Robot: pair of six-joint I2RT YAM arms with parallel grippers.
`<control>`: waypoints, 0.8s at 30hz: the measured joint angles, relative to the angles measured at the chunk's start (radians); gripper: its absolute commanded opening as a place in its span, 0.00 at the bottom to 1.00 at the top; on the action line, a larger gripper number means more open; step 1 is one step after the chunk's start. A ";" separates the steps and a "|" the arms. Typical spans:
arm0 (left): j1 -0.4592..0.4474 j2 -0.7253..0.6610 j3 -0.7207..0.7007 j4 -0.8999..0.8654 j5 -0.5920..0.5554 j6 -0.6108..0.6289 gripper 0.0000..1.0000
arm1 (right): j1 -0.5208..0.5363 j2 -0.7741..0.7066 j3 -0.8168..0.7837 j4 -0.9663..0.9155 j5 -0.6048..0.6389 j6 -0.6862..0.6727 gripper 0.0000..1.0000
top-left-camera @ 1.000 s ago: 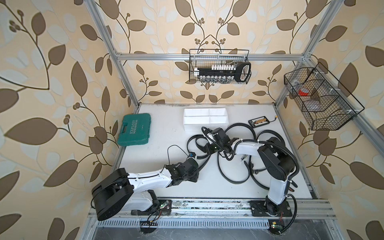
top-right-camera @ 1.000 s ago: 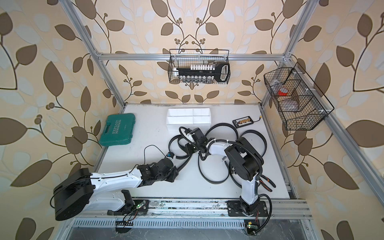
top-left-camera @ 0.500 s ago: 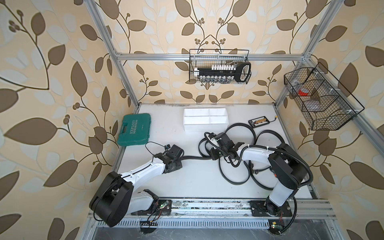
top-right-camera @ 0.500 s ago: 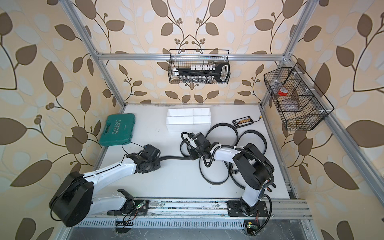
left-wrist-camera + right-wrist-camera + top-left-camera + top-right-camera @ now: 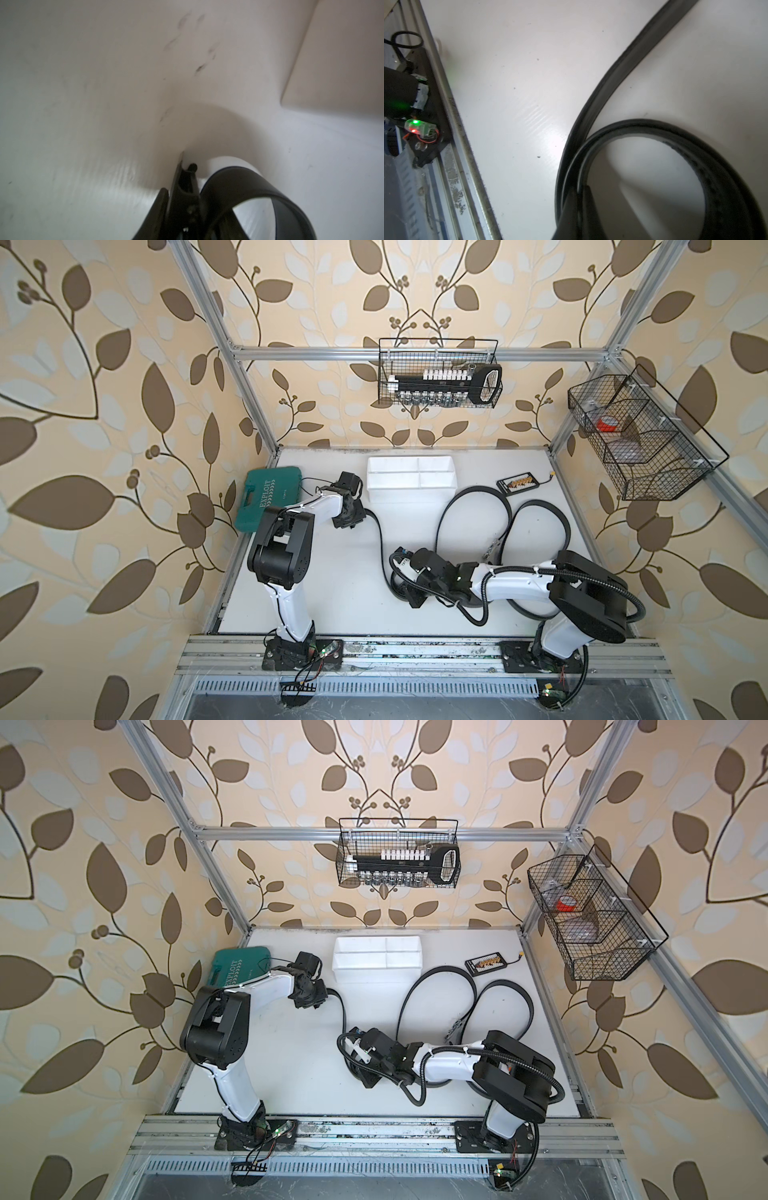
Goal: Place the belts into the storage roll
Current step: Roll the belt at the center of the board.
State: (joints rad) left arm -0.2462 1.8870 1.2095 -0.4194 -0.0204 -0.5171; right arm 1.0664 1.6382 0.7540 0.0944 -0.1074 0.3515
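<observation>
The left arm has swung from the lower middle up to the upper left of the white tabletop (image 5: 332, 593), and the right arm has drawn back to lower centre. Beside the moulded green case (image 5: 270, 495), the left gripper (image 5: 351, 517) is clamped on one end of a smooth black belt (image 5: 380, 537), close to the white, compartmented plastic storage roll (image 5: 409, 490). That strap curves down to the right gripper (image 5: 579, 192), pinched tight on its coiled loop. Further right, the other belts (image 5: 473, 488) lie in loose loops outside the storage roll.
</observation>
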 measured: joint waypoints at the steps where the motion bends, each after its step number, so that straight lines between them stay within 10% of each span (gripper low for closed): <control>1: -0.026 0.013 0.010 0.009 0.002 0.008 0.30 | 0.010 0.003 0.000 0.010 0.000 0.002 0.00; 15: -0.291 0.041 0.045 0.080 0.184 0.026 0.99 | 0.055 0.092 0.002 0.175 0.042 0.038 0.00; 24: -0.293 0.002 0.032 0.030 0.190 0.027 0.99 | 0.059 0.116 0.002 0.230 0.064 0.053 0.00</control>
State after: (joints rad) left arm -0.5388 1.8893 1.2415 -0.3893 0.1699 -0.4896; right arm 1.1255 1.7546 0.7555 0.3244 -0.0433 0.4049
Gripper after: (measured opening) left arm 0.989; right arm 0.049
